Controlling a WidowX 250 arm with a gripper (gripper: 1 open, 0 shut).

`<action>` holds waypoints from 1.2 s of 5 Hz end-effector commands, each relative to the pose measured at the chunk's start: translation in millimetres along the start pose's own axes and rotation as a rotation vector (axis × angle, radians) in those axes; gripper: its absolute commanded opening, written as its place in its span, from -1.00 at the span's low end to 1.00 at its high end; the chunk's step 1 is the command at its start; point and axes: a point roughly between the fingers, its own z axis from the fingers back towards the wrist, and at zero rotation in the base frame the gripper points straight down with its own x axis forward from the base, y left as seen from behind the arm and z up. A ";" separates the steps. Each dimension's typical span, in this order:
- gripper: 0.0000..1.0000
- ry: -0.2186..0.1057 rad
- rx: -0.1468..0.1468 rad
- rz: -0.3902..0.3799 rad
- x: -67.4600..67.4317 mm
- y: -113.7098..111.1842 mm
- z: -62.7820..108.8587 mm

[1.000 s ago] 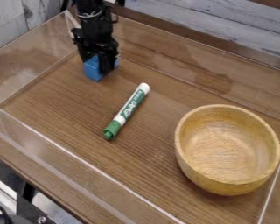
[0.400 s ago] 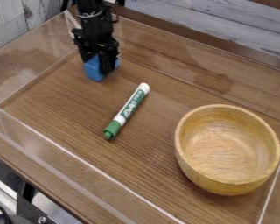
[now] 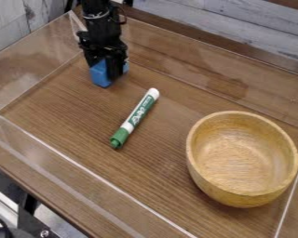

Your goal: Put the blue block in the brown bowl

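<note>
The blue block [image 3: 103, 73] sits on the wooden table at the back left, between the black fingers of my gripper [image 3: 104, 65], which comes down from above and is shut on it. The block's lower part shows below the fingertips and looks to rest on the table. The brown bowl [image 3: 242, 156] stands empty at the front right, well away from the gripper.
A green-and-white marker pen [image 3: 135, 118] lies diagonally in the middle of the table, between the block and the bowl. Low clear walls [image 3: 40, 139] run round the table's edges.
</note>
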 end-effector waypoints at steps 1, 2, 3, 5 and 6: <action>-1.00 -0.084 0.041 -0.015 9.0 -2.5 36.1; -1.00 -0.085 0.039 -0.019 8.7 -5.3 39.6; -1.00 -0.090 0.037 -0.022 8.5 -8.6 44.2; -1.00 -0.101 0.027 -0.030 9.1 -15.6 49.4; -1.00 -0.108 0.021 -0.034 9.6 -19.9 51.4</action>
